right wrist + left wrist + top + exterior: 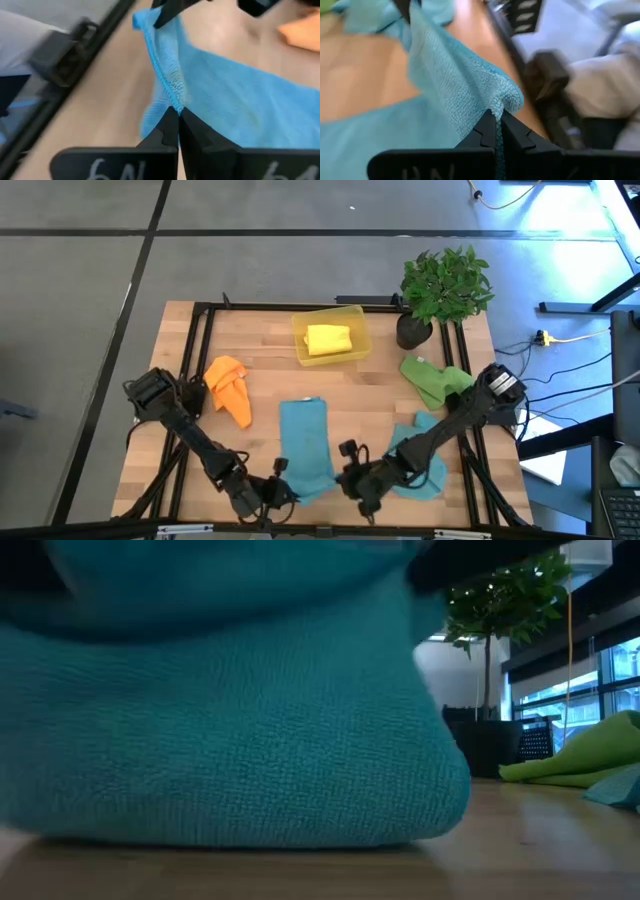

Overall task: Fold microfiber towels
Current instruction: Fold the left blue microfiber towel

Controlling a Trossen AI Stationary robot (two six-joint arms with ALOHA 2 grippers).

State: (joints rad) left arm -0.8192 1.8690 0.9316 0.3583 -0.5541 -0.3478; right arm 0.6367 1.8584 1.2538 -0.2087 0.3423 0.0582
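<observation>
High view shows you both arms reaching to the near edge of the table [260, 360], one at each near corner of the same teal towel [305, 445]. Your left gripper [272, 490] is clenched on the near left corner; in the left wrist view its fingers [485, 132] meet with a pinch of teal cloth [455, 80] between them. Your right gripper [352, 478] is clenched on the near right corner, and the right wrist view shows its fingertips [170, 125] closed on the towel's edge [225, 100], the cloth stretching away toward the other gripper. The towel lies as a long strip running from the table's middle to the near edge, between the two arms.

You have a second teal towel [425, 455] lying crumpled just right of that one, partly under the right arm. The green towel [435, 380] sits rumpled at the right side, near the potted plant [445, 285] at the far right corner. The orange towel [230, 385] lies bunched at the left. The yellow towel [328, 340] rests folded inside the yellow bin [300, 330] at the far middle.

Low view is mostly filled by teal cloth [220, 730] resting on the wood, with the green towel [590, 755] beyond it to the right.
</observation>
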